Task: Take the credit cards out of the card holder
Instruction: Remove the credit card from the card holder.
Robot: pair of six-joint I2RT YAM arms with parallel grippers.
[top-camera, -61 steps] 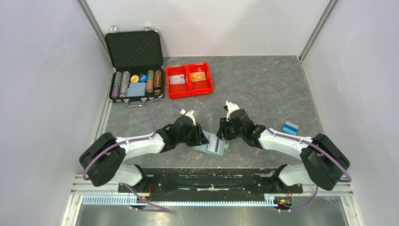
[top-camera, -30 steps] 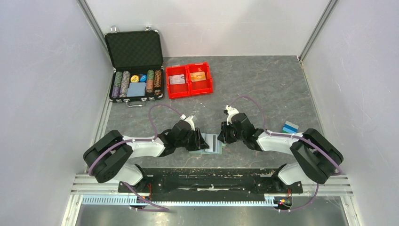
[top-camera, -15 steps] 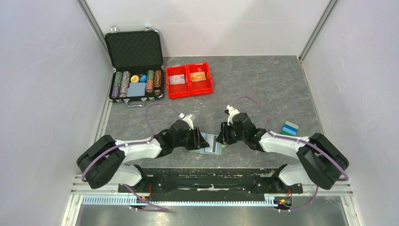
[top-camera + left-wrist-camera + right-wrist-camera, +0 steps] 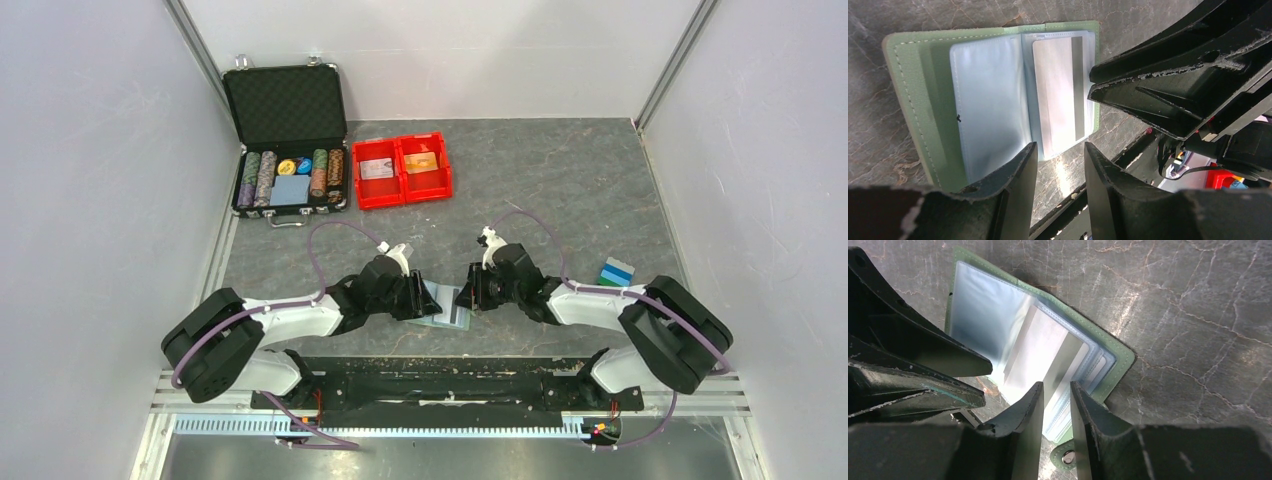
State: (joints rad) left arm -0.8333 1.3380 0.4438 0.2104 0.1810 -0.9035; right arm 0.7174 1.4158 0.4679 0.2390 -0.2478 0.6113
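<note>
The grey-green card holder [image 4: 447, 306] lies open and flat near the table's front edge, between my two grippers. Its pale blue clear pockets show in the left wrist view [image 4: 988, 100] and the right wrist view [image 4: 988, 320]. A whitish-grey card with a dark stripe [image 4: 1058, 95] sits in the right-hand pocket and also shows in the right wrist view [image 4: 1040, 357]. My left gripper [image 4: 1060, 150] is open at the holder's near edge, one finger over the left pocket. My right gripper [image 4: 1056, 387] is narrowly open just above the card's striped edge.
A red two-compartment bin [image 4: 401, 169] at the back holds a whitish card and an orange card. An open black poker-chip case [image 4: 288, 150] stands at the back left. A small blue block [image 4: 617, 271] lies at the right. The front rail is just below the holder.
Both grippers have stayed at the open holder. The left gripper has slid slightly towards its near edge, and the right gripper has edged down closer over the striped card.
</note>
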